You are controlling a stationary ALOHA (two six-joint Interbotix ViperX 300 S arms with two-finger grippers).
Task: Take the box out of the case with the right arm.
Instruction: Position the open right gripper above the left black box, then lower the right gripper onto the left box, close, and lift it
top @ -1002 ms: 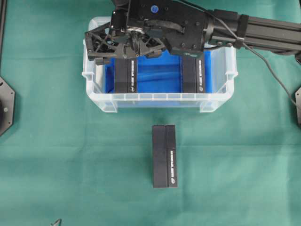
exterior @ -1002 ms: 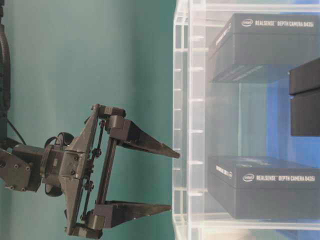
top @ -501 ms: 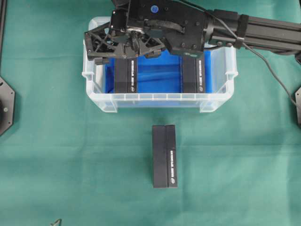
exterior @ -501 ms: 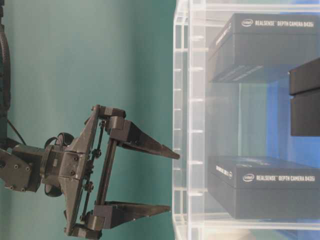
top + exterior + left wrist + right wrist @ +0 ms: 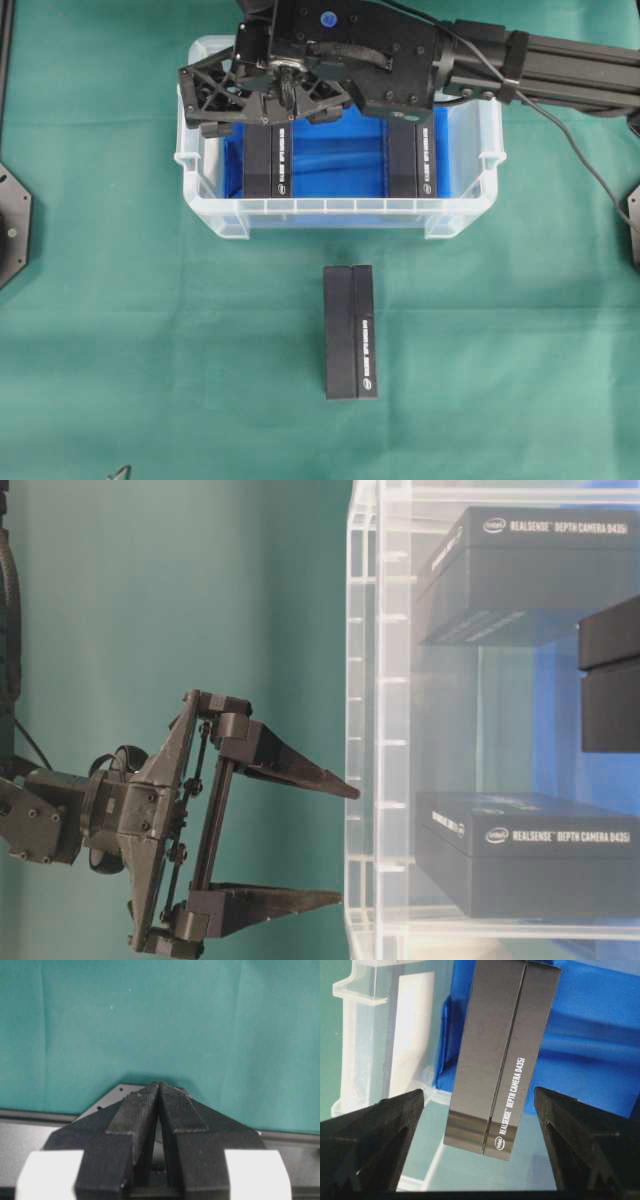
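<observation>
Two boxes in case [image 5: 200, 205]; right arm [image 5: 540, 65] reaches over it, gripper [image 5: 480, 1105] spread wide, straddling left box [image 5: 502, 1055].

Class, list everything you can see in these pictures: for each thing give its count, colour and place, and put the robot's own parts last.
Boxes in the case: two, dark grey, left one, right one, on the blue lining.
Box outside: one, dark grey, on the cloth in front of the case.
Case: one, clear plastic, far middle of the cloth.
Blue lining: one, on the case floor.
Cloth: one, green, covering the table.
Right pincer: one, black, open, above the left box.
Left pincer: one, black, shut, over bare cloth.
</observation>
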